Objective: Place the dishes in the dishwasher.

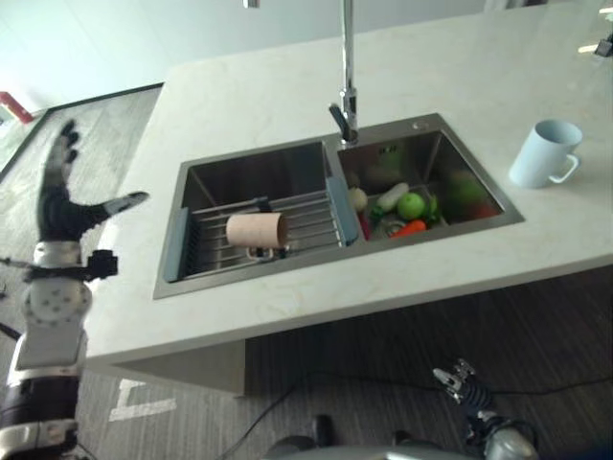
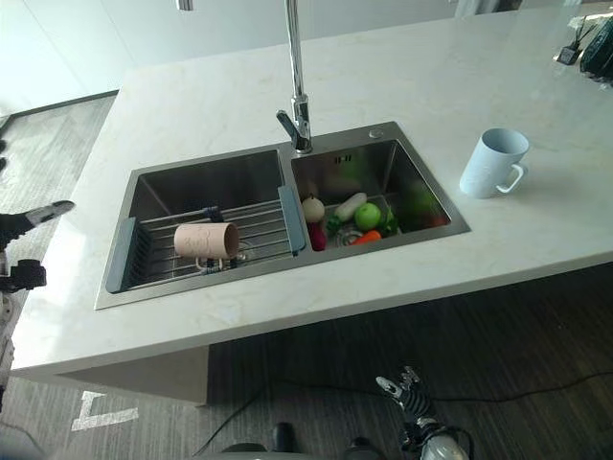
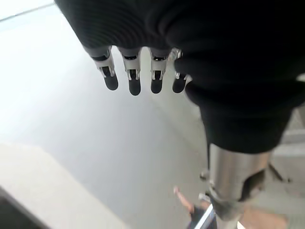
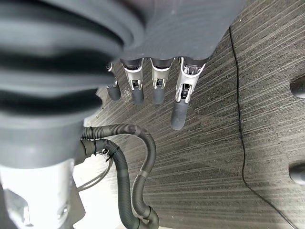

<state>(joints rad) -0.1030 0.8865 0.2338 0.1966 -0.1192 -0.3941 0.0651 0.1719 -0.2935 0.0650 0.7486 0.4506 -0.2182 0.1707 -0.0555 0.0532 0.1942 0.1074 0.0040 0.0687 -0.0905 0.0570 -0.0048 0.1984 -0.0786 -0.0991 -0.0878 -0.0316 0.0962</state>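
Right hand (image 1: pixel 469 388) low; pink cup (image 1: pixel 256 230) on sink rack (image 1: pixel 306 216).

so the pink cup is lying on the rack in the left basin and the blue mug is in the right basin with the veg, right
Not quite. The pink cup does lie on the rack in the left basin, but the blue mug stands on the counter to the right of the sink, not in the right basin with the veg. The right eye view shows it.

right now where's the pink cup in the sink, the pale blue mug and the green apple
pink cup (image 1: pixel 256 230), left eye view, on its side wall, lying on the rack.
pale blue mug (image 1: pixel 542 151), left eye view, on its outer wall.
green apple (image 2: pixel 368 216), right eye view, on its top.
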